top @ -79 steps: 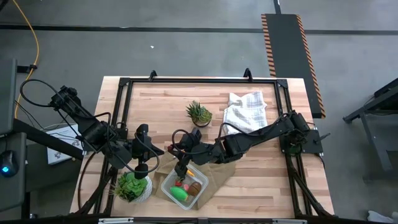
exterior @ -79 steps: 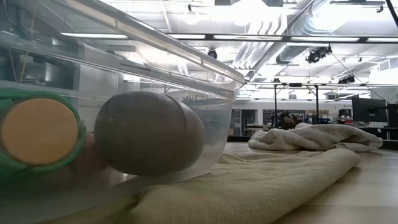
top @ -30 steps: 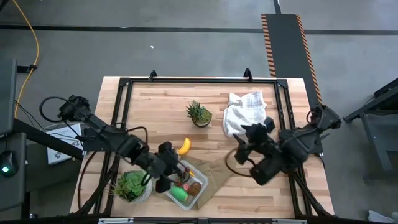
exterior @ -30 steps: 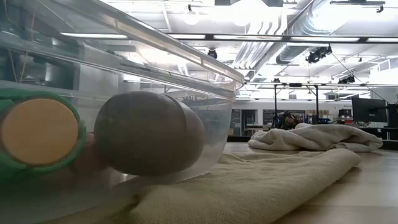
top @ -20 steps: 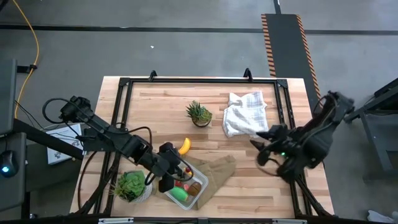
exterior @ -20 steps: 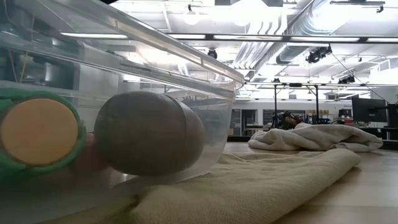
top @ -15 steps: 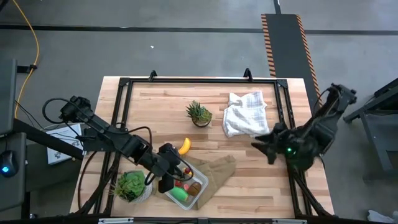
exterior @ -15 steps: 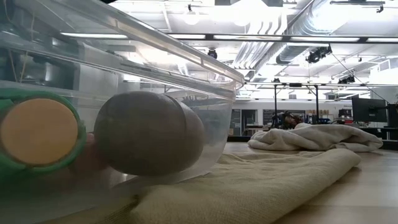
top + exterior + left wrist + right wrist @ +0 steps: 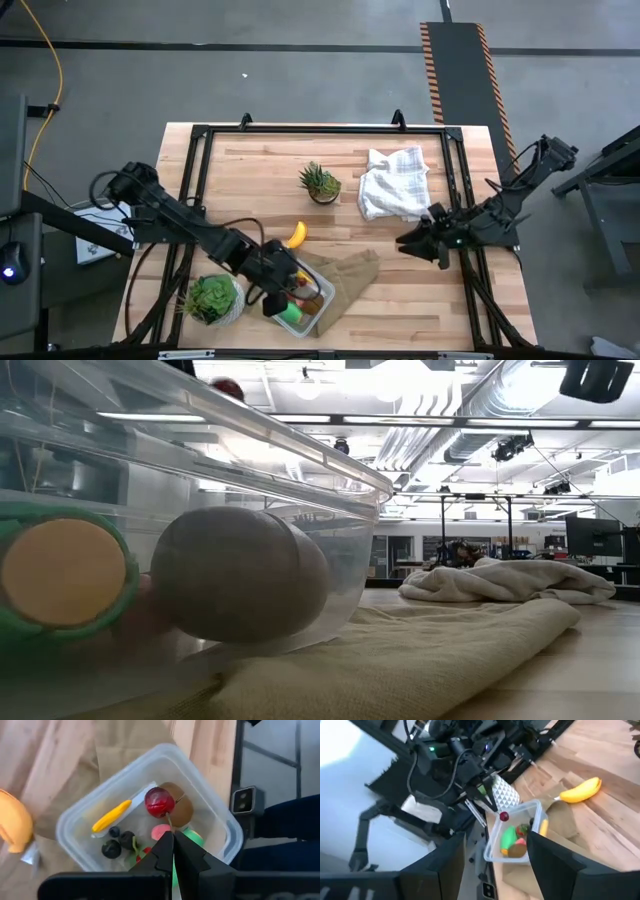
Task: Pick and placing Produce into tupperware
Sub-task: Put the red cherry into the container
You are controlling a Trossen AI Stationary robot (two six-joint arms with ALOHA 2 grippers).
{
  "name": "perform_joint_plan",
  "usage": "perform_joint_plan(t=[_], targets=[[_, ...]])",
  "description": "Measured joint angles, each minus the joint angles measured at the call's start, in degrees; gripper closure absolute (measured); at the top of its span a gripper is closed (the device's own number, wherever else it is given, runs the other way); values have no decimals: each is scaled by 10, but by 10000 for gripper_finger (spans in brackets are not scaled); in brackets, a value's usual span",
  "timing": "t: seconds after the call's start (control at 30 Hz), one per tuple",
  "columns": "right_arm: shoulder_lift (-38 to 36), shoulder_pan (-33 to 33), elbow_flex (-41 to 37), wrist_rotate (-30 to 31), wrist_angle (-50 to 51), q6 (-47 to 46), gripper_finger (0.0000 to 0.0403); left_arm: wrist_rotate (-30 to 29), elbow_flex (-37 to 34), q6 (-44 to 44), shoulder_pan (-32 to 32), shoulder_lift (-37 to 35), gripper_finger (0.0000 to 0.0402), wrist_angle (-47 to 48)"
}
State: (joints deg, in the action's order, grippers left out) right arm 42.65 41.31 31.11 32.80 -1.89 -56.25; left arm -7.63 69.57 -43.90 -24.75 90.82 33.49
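Observation:
The clear tupperware (image 9: 303,299) stands on a brown cloth near the table's front edge. It holds a green oval (image 9: 192,837), a brown kiwi (image 9: 183,809), a yellow-orange piece (image 9: 111,816), a strawberry and dark berries. My left gripper (image 9: 173,836) hangs over it, shut on a red cherry (image 9: 159,802). The yellow banana (image 9: 296,234) lies on the wood just beyond the brown cloth. My right gripper (image 9: 405,243) stands open at the table's right side, nothing between its fingers. My left gripper pinches the cherry's thin stem (image 9: 170,822) at its free end between the two fingertips. The fingers slant down from the table's left. The cherry (image 9: 504,816) hangs from the stem just past the fingertips, above the tupperware's rim and clear of the produce inside.
A spiky plant (image 9: 320,182) stands mid-table and a leafy plant in a white pot (image 9: 212,298) left of the tupperware. A white cloth (image 9: 395,180) lies at the far right. A black frame (image 9: 320,128) runs round the table.
My left gripper has sunk a little toward the tupperware and the table's near edge, still shut on the cherry. My right gripper has drawn back toward the table's right edge, come down and turned from pointing down to almost level.

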Motion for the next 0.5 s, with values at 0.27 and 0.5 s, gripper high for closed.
perform_joint_plan(t=[0.27,0.5], targets=[[-4,-12,-2,-40,21,11,201,37,-1,-16,0,60,401,-6],[-3,-12,-2,-42,41,11,201,48,0,-29,0,87,401,-12]])
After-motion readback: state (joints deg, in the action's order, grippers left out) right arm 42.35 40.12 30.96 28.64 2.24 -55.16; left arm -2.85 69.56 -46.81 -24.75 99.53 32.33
